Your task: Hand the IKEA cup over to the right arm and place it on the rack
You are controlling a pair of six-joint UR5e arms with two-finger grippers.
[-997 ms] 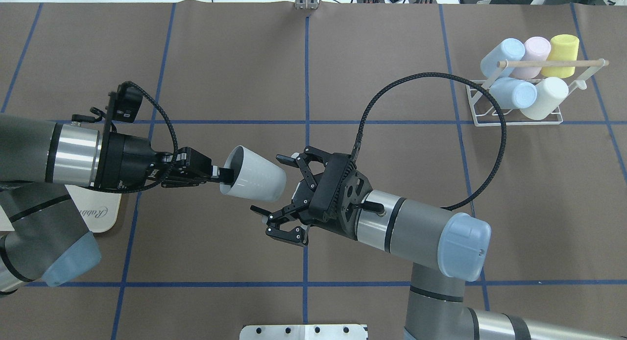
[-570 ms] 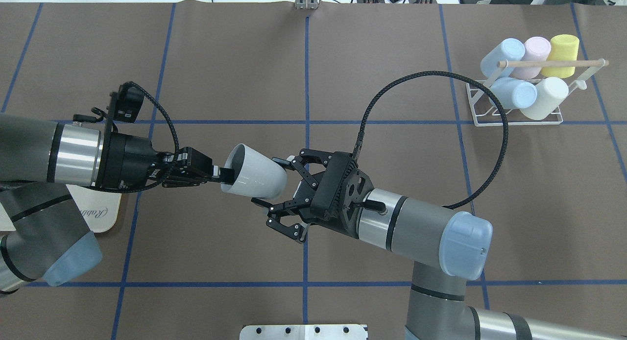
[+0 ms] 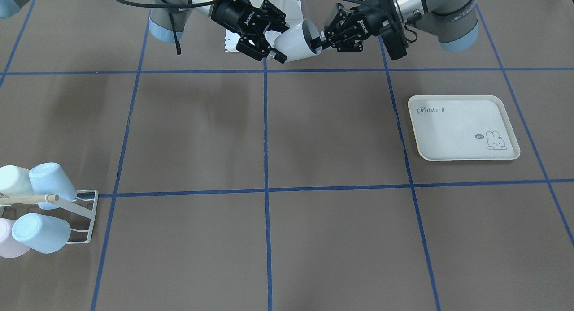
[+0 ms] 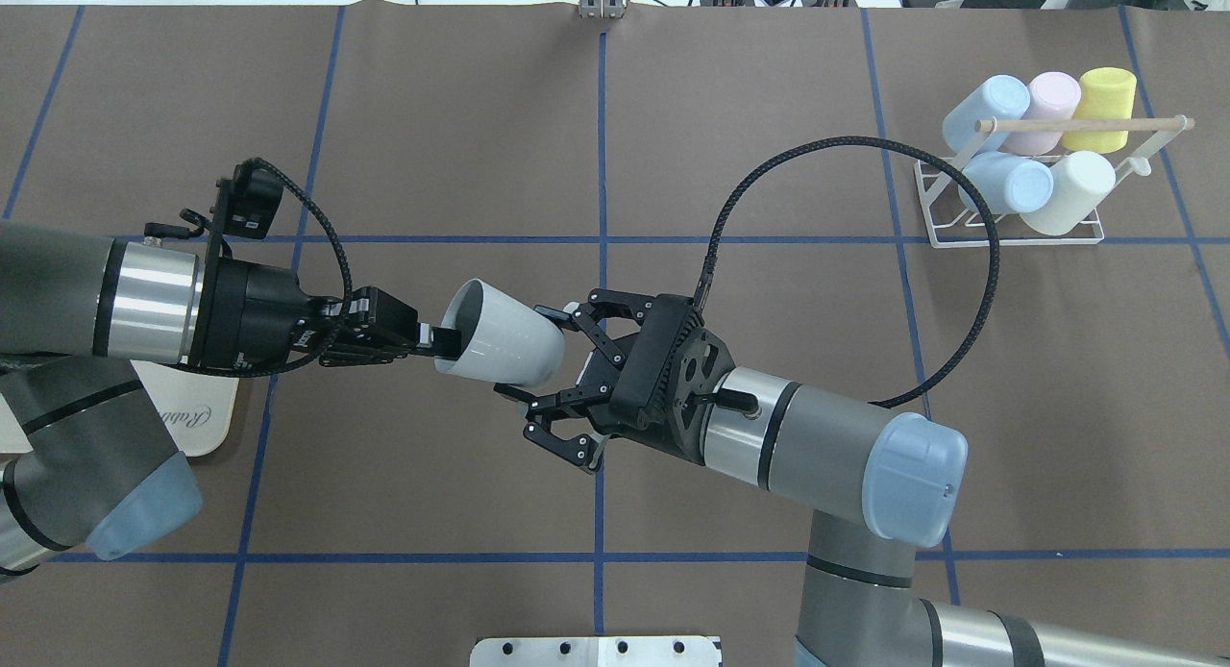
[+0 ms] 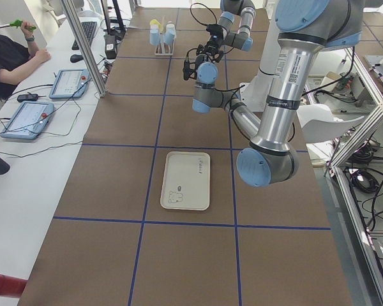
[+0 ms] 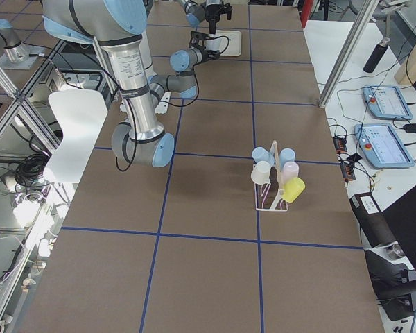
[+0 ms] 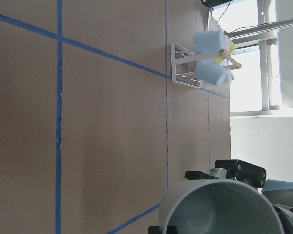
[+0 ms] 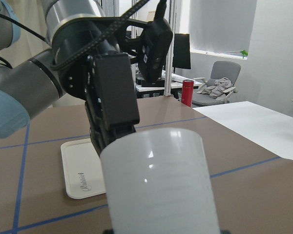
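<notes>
White cup (image 4: 504, 345) is in the air, centre-left of the overhead frame, lying on its side, mouth toward frame left, closed end toward frame right. My left gripper (image 4: 440, 342) is clamped on the rim, one finger inside the mouth, one outside. My right gripper (image 4: 524, 352) comes in from frame right and is closing around the closed end, not gripping it yet. Both arms meet at the cup; in the front view that is top centre. White wire rack (image 4: 937, 234) stands in the upper right of the overhead frame, well apart from the cup, with a wooden dowel (image 4: 1076, 124) across its top. Other cups (image 4: 1007, 182) hang on it: two blue, pink, yellow, cream. Cream tray (image 3: 448, 131) lies flat on the right of the front view. Brown table (image 4: 461, 138) has blue tape lines.
</notes>
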